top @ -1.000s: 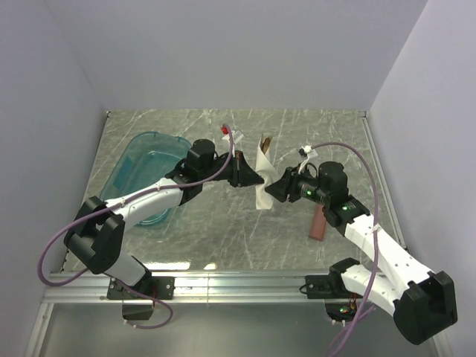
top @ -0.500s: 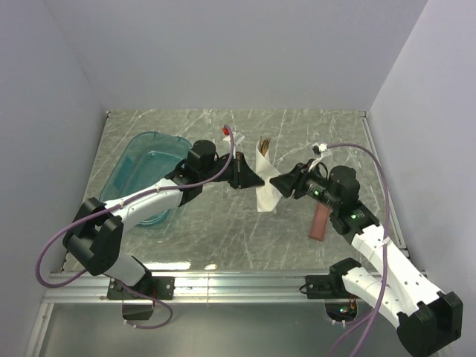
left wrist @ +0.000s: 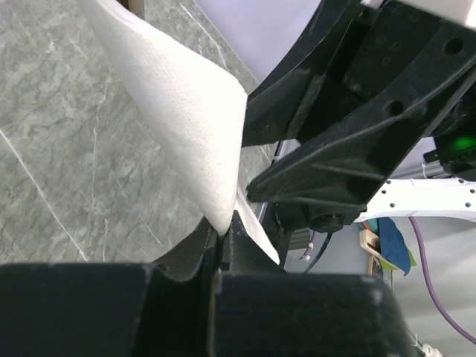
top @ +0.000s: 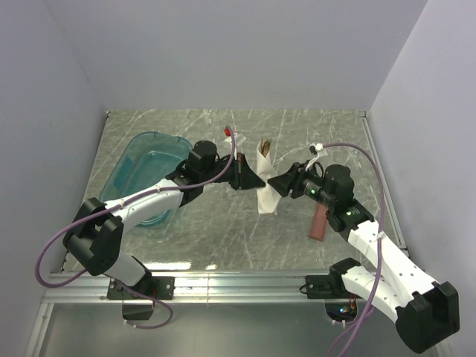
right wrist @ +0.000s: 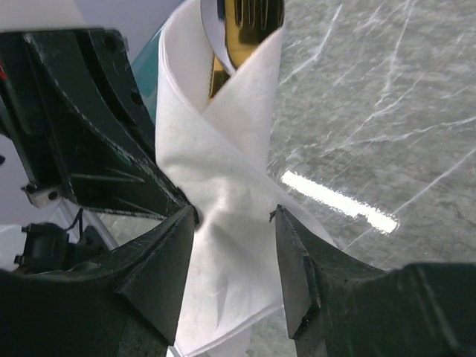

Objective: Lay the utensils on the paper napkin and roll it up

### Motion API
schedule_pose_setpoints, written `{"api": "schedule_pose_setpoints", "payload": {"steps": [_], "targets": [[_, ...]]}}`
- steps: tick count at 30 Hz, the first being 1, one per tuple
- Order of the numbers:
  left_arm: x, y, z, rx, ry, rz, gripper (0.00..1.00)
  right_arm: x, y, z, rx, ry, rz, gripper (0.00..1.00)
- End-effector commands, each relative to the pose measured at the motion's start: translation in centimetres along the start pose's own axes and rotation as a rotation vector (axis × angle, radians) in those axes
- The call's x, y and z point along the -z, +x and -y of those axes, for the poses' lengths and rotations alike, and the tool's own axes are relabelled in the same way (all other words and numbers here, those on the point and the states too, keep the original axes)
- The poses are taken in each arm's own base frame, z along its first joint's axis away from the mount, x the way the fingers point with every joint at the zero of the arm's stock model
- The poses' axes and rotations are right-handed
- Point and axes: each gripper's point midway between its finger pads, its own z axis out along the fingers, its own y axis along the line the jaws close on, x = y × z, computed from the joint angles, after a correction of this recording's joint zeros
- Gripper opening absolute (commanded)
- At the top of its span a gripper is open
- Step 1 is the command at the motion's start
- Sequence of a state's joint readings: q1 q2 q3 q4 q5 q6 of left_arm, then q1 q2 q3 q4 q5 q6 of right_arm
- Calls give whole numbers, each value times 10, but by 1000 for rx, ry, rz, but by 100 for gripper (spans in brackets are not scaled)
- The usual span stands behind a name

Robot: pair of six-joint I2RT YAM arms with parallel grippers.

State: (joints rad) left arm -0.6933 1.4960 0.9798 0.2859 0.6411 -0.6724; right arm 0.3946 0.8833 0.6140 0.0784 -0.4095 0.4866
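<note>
Pinching the napkin (left wrist: 186, 111) edge tight with my left gripper (left wrist: 221, 236); my right gripper (right wrist: 234, 216) spread wide around it, utensils (right wrist: 245, 18) poking out.

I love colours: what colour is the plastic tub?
The oval plastic tub is translucent teal, clearest in the top view.

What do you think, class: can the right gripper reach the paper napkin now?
Probably yes: the right gripper is open with the paper napkin right in front; the left gripper pinches only one edge.
</note>
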Motion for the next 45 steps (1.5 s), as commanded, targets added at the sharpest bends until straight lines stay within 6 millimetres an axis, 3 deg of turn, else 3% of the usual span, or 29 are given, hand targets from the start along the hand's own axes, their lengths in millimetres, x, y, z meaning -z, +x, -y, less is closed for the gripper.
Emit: {"api": "schedule_pose_setpoints", "payload": {"steps": [1, 6, 27, 33, 37, 40, 45], "targets": [[8, -29, 41, -115, 112, 71, 1, -1, 7, -6, 7, -65, -10, 56], [11, -32, 49, -124, 132, 79, 0, 1, 18, -10, 4, -108, -30, 59], [20, -42, 74, -142, 217, 107, 1, 10, 24, -43, 24, -329, -28, 60], [21, -43, 79, -144, 241, 106, 1, 12, 27, -45, 35, -348, -22, 56], [21, -41, 80, -149, 253, 95, 0, 12, 29, -44, 31, -353, -19, 45], [21, -39, 82, -154, 268, 89, 1, 13, 34, -46, 33, -374, -32, 58], [21, -37, 86, -154, 295, 81, 1, 15, 34, -45, 35, -372, -20, 60]]}}
